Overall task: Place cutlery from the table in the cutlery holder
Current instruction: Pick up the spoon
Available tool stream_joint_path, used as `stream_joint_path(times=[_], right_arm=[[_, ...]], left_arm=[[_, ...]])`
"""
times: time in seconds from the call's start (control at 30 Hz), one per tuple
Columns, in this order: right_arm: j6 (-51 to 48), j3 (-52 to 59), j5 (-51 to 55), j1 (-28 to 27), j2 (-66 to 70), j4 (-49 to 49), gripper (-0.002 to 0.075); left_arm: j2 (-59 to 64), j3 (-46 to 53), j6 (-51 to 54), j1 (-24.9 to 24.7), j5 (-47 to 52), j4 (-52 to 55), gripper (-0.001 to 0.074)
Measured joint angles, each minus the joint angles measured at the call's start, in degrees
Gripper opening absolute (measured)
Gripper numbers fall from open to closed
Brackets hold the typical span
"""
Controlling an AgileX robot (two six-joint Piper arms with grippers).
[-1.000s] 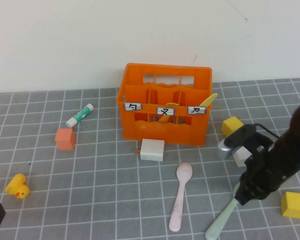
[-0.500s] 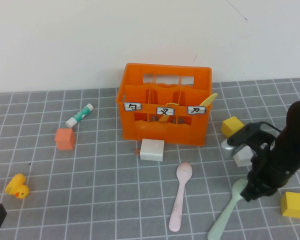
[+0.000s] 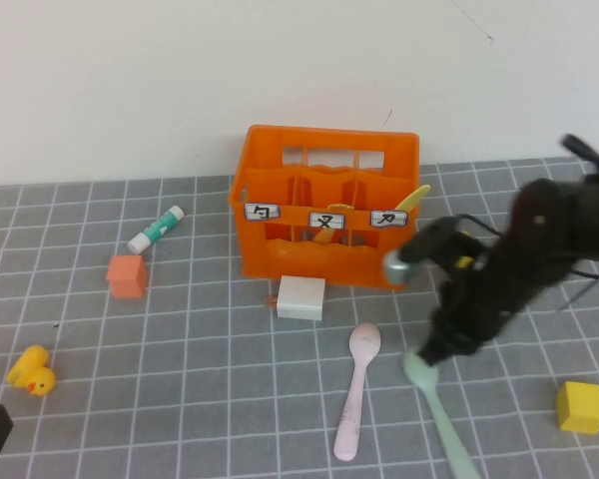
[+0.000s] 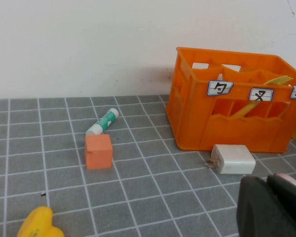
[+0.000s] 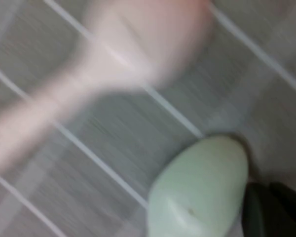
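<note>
The orange crate (image 3: pixel 324 205) stood on the grey worktop (image 3: pixel 180 349) against the white wall, and everything else lay around it. Two pieces of cutlery were already inside — a yellow one (image 3: pixel 326 228) leaning in the middle front compartment and a yellow fork (image 3: pixel 412 199) poking up over the crate's right end. Just in front of the crate lay a white block (image 3: pixel 301 297), touching nothing. In front of that, a little to the right, the pink spoon (image 3: pixel 355 387) lay flat with its bowl towards the crate and its handle pointing away. Just right of the pink spoon's bowl was the mint spoon (image 3: pixel 441 409), bowl nearest the crate, handle running off towards the front edge of the view. The right hand (image 3: pixel 436 349) was down at the mint spoon's bowl, in front of the crate's right corner, with the dark arm rising behind it to the right; whether its fingers were closed on the spoon I cannot tell, since the wrist view showed only the mint bowl close up and the pink spoon blurred beyond it. The left hand (image 4: pixel 274 207) was raised, well in front of the crate and far to its left; its fingers looked close together with nothing between them. Left of the crate lay a white-and-green tube (image 3: pixel 157 229), an orange cube (image 3: pixel 127 275) in front of it, and a yellow duck (image 3: pixel 32 371) further forward — all apart from one another. A yellow cube (image 3: pixel 581 406) sat well to the crate's front right.
</note>
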Motion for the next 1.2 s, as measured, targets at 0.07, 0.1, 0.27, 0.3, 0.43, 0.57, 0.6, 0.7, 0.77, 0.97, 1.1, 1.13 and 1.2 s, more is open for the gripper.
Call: stream_joint_path(times=[0.07, 0.1, 0.27, 0.3, 0.43, 0.57, 0.6, 0.7, 0.77, 0.97, 1.1, 1.13, 1.2], right_arm=[[0.3, -2.5, 0.3, 2.1, 0.4, 0.0, -0.0002], [1.1, -3.9, 0.9, 3.2, 0.5, -0.3, -0.0002], [7.3, -9.8, 5.0, 7.3, 0.3, -5.8, -0.0002], [8.7, -10.1, 5.7, 8.0, -0.1, -7.3, -0.0002], [16.1, -8.6, 7.3, 11.9, -2.9, -17.1, -0.0002], [25.1, -1.2, 3.5, 16.7, -8.5, -26.8, -0.0002], [26.5, 1.0, 2.3, 17.2, -10.0, -27.6, -0.0002], [28.5, 2.9, 1.8, 16.9, -11.5, -27.6, -0.0002], [28.9, 2.9, 2.0, 15.7, -11.5, -26.1, -0.0002], [23.3, 2.9, 2.6, 12.3, -10.6, -16.3, 0.016], [21.6, 2.9, 2.2, 12.2, -8.6, -13.6, 0.0372], [21.6, 2.9, 1.8, 12.2, -7.9, -13.5, 0.0402], [21.6, 2.9, 1.0, 12.2, -6.5, -13.4, 0.0434]], left_arm=[[0.0, 0.0, 0.0, 0.0, 0.0, 0.0, 0.0], [0.0, 0.0, 0.0, 0.0, 0.0, 0.0, 0.0], [0.0, 0.0, 0.0, 0.0, -0.1, 0.0, 0.0], [0.0, 0.0, 0.0, 0.0, -0.1, 0.0, 0.0], [0.0, 0.0, 0.0, 0.0, -0.1, 0.0, 0.0], [0.0, 0.0, 0.0, 0.0, -0.1, 0.0, 0.0], [0.0, 0.0, 0.0, 0.0, -0.1, 0.0, 0.0], [0.0, 0.0, 0.0, 0.0, -0.1, 0.0, 0.0], [0.0, 0.0, 0.0, 0.0, -0.1, -0.1, 0.0], [0.0, 0.0, 0.0, 0.0, -0.1, -0.5, -0.0001], [0.0, 0.0, 0.0, 0.0, -0.1, -0.8, -0.0001], [0.0, 0.0, 0.0, 0.0, -0.1, -0.9, -0.0001], [0.0, 0.0, 0.1, 0.0, -0.1, -0.9, -0.0001]])
